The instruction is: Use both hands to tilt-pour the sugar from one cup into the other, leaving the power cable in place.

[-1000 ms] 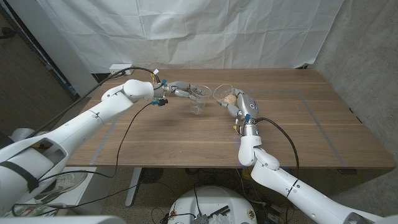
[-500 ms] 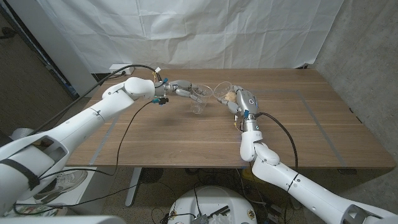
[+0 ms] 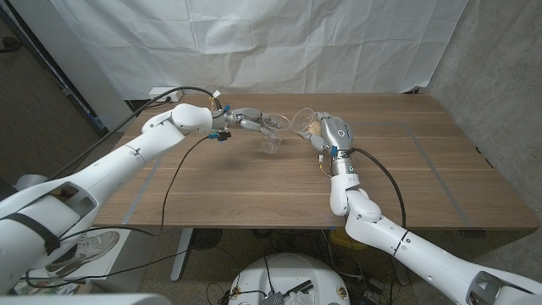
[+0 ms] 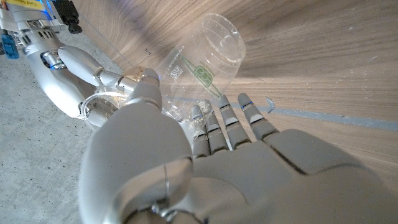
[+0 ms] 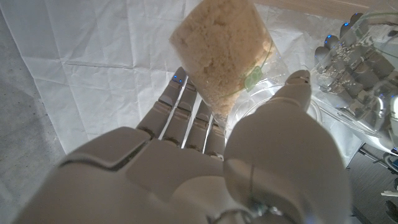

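Two clear plastic cups are held above the table's far middle. My left hand (image 3: 247,119) grips an empty cup (image 3: 271,132), which is tilted with its mouth toward the other one; the left wrist view shows this empty cup (image 4: 202,62) with a green logo against my left hand (image 4: 186,155). My right hand (image 3: 332,134) holds the cup of brown sugar (image 3: 306,125), tipped toward the empty cup. In the right wrist view the sugar (image 5: 221,46) fills the cup's bottom end above my right hand (image 5: 205,162). A black power cable (image 3: 174,169) trails across the table's left part.
The wooden table (image 3: 406,178) has bare room on its right half and along the front. A white cloth backdrop (image 3: 279,42) hangs behind the far edge. A pale rectangle outline (image 3: 423,144) is marked on the tabletop.
My right hand has raised and tipped the sugar cup further toward the left. My left hand has shifted its cup slightly right and up, so the cups are closer.
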Available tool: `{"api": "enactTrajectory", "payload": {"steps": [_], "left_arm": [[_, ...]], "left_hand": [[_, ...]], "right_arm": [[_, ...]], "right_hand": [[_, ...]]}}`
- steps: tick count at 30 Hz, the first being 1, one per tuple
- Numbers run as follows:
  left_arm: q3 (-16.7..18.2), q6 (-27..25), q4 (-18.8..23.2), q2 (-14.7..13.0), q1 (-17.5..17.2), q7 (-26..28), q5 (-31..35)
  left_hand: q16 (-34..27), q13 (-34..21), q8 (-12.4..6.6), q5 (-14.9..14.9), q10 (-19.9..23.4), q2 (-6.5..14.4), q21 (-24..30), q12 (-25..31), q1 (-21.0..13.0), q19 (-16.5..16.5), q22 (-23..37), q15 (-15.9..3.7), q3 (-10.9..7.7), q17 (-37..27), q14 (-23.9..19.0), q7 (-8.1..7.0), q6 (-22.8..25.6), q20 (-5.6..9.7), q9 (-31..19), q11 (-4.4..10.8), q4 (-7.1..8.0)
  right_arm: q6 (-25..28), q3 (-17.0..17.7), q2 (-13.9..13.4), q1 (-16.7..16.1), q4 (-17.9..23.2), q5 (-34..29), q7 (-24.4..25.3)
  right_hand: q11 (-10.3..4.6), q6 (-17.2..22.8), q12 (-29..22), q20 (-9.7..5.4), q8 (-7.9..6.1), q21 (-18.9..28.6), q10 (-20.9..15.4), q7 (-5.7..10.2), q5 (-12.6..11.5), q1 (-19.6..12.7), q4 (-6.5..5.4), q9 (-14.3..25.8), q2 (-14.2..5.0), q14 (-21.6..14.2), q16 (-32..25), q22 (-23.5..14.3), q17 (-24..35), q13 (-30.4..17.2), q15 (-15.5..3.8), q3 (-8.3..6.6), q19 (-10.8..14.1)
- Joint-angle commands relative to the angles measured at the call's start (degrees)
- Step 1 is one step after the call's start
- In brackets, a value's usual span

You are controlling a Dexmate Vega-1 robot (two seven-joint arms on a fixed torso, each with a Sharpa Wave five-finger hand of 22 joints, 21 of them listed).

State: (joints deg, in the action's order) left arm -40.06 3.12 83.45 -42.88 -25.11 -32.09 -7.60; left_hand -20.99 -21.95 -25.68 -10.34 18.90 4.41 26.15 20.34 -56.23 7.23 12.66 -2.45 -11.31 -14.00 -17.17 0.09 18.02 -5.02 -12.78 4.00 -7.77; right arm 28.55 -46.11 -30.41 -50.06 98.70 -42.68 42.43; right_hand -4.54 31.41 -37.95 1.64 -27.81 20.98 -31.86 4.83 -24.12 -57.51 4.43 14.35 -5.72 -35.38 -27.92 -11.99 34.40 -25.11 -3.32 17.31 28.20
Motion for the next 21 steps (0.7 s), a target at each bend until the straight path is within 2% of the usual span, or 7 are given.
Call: {"api": "enactTrajectory", "payload": {"steps": [1,3,5,12,21], "left_arm": [[-1.18,0.49,-2.26,1.35,1.65,-1.12,0.58],[-1.11,0.61,-2.43,1.38,1.52,-1.08,0.39],[-1.0,0.68,-2.31,1.22,1.3,-0.78,0.43],[-0.66,0.92,-2.38,1.22,0.94,-0.25,0.09],[-1.44,2.39,-4.69,3.23,2.28,-0.18,0.61]], "left_hand": [[0.16,-0.21,0.04,-0.3,0.28,0.58,0.44,0.03,0.01,-0.06,0.12,-0.81,-0.18,-0.05,-0.08,0.07,0.65,0.21,-0.14,0.19,-0.07],[0.18,-0.22,0.08,-0.29,0.29,0.61,0.48,0.03,0.05,-0.06,0.12,-0.87,-0.18,-0.05,-0.08,0.03,0.62,0.2,-0.15,0.18,-0.07],[0.19,-0.24,0.08,-0.28,0.33,0.53,0.51,0.04,0.1,-0.04,0.12,-0.94,-0.15,-0.03,-0.13,0.03,0.69,0.27,-0.16,0.26,-0.09],[0.21,-0.29,0.13,-0.27,0.41,0.58,0.58,0.06,0.19,-0.07,0.13,-0.88,-0.14,-0.05,-0.12,0.05,0.77,0.35,-0.17,0.17,-0.09],[0.28,-0.36,0.19,-0.27,0.4,0.67,0.7,0.03,0.36,-0.1,0.13,-0.96,-0.16,-0.05,-0.17,0.02,0.84,0.4,-0.23,0.13,-0.07]], "right_arm": [[-1.61,1.51,0.04,0.19,0.4,1.58,-1.16],[0.04,0.6,0.23,0.56,-0.16,-0.4,-1.08],[-1.86,1.36,0.09,0.2,0.15,1.87,-1.59],[-0.03,-0.45,-0.26,1.33,0.35,-2.13,-1.9],[0.48,-1.16,-1.28,1.77,1.74,-4.67,-3.76]], "right_hand": [[-0.07,0.29,-0.4,0.2,-0.48,0.37,-0.28,0.5,0.23,0.08,-0.41,0.1,-0.76,-0.76,0.28,-0.03,0.26,0.0,-7.61,0.2,0.26],[0.05,0.35,-0.45,0.27,-0.52,0.42,-0.37,0.42,0.23,0.04,-0.41,0.09,-0.75,-0.85,0.31,-0.03,0.29,0.01,-7.48,0.2,0.35],[-0.07,0.24,-0.42,0.16,-0.49,0.38,-0.28,0.54,0.25,0.15,-0.47,0.08,-0.69,-0.69,0.45,-0.02,0.36,0.04,-7.56,0.27,0.2],[-0.22,0.21,-0.46,0.15,-0.56,0.46,-0.22,0.49,0.26,0.15,-0.55,0.02,-0.62,-0.82,0.74,0.0,0.67,0.12,-7.57,0.32,0.19],[-0.19,0.3,-0.58,0.15,-0.69,0.59,-0.34,0.55,0.27,0.33,-0.79,-0.04,-0.74,-1.08,1.09,0.02,0.97,0.18,-7.61,0.38,0.25]]}}
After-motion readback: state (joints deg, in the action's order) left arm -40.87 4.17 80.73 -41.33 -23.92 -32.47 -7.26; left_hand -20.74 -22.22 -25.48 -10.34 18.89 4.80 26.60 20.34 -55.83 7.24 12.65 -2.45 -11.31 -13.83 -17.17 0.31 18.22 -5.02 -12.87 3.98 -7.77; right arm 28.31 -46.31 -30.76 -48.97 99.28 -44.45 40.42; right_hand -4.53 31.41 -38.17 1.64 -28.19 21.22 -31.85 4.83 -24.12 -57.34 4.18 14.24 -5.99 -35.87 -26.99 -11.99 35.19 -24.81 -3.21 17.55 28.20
